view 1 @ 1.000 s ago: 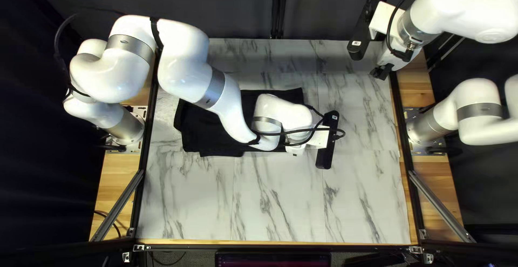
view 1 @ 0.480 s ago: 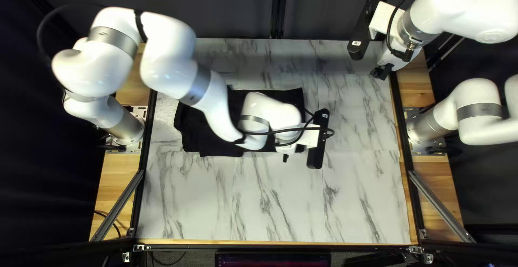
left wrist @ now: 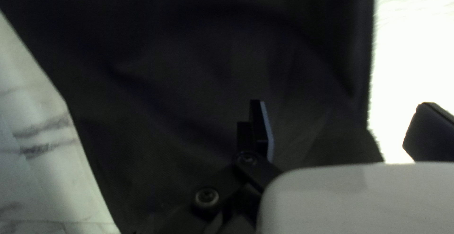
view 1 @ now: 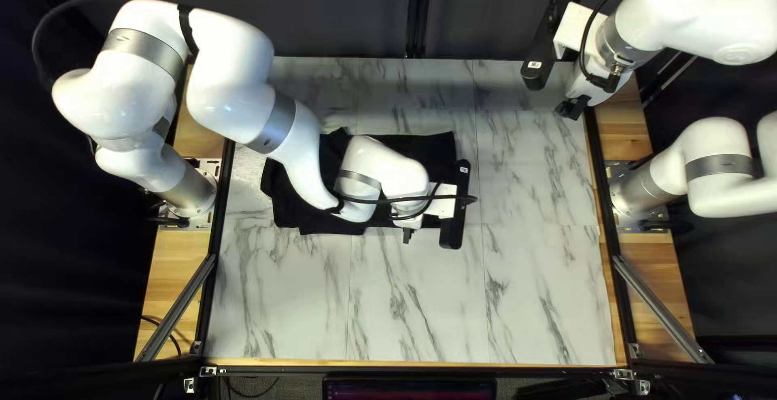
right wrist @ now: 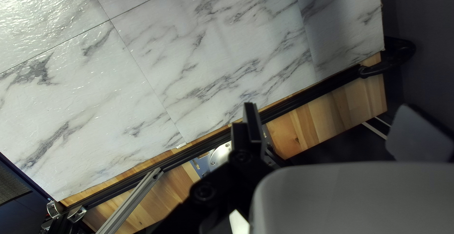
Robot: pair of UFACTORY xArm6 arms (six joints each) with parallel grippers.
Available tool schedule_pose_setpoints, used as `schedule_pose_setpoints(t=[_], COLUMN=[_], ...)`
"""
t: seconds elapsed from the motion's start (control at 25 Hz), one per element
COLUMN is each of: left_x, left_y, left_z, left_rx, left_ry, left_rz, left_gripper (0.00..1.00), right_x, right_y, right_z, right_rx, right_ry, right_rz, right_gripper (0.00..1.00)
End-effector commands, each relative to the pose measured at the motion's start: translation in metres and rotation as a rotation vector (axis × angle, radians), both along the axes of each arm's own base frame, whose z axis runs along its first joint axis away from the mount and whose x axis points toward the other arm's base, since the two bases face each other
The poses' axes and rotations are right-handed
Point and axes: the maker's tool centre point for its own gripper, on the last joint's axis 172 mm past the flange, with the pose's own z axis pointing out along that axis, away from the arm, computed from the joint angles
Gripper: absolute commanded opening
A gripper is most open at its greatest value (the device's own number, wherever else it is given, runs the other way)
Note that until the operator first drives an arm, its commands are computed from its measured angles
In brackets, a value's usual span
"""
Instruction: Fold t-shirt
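Left gripper (left wrist: 343, 104) has shifted toward its own base, over the shirt (view 1: 433, 148); right gripper (right wrist: 328, 105) keeps its place off at the table's (view 1: 421, 303) far right corner. Jaws stand apart on both, with no cloth held. Shirt lies flat in a long dark strip left of the table's middle in the top left view, partly hidden by the left arm (view 1: 231, 84). Likely some folding is done; shortening the strip and neatening the uneven edge seem left.

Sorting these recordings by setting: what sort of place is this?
Probably a robotics lab: my left arm and right arm stand at opposite edges of a marble-patterned table, dark curtain behind.
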Motion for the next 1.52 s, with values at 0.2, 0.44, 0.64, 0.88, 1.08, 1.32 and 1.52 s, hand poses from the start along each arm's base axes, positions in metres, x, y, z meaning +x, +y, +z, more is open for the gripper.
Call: schedule_pose_setpoints(t=[0.2, 0.44, 0.64, 0.88, 1.08, 1.32, 1.52], left_x=[-0.035, -0.053, -0.06, -0.095, -0.133, -0.183, -0.208], left_y=[0.049, 0.058, 0.057, 0.073, 0.085, 0.094, 0.088], left_z=[-0.017, 0.006, 0.037, 0.093, 0.155, 0.209, 0.239], left_rx=[0.056, 0.088, 0.107, 0.059, -0.061, -0.214, -0.326], left_ry=[0.061, 0.066, 0.043, 0.006, 0.001, 0.016, -0.016], left_rz=[0.074, 0.111, 0.119, 0.11, 0.079, 0.059, 0.048], left_gripper=[1.0, 1.0, 1.0, 1.0, 1.0, 1.0, 1.0], right_x=[0.0, 0.0, 0.0, 0.0, 0.0, 0.0, 0.0], right_y=[0.0, 0.0, 0.0, 0.0, 0.0, 0.0, 0.0], right_z=[0.0, 0.0, 0.0, 0.0, 0.0, 0.0, 0.0], right_rx=[0.0, 0.0, 0.0, 0.0, 0.0, 0.0, 0.0], right_ry=[0.0, 0.0, 0.0, 0.0, 0.0, 0.0, 0.0], right_rz=[0.0, 0.0, 0.0, 0.0, 0.0, 0.0, 0.0], right_gripper=[1.0, 1.0, 1.0, 1.0, 1.0, 1.0, 1.0])
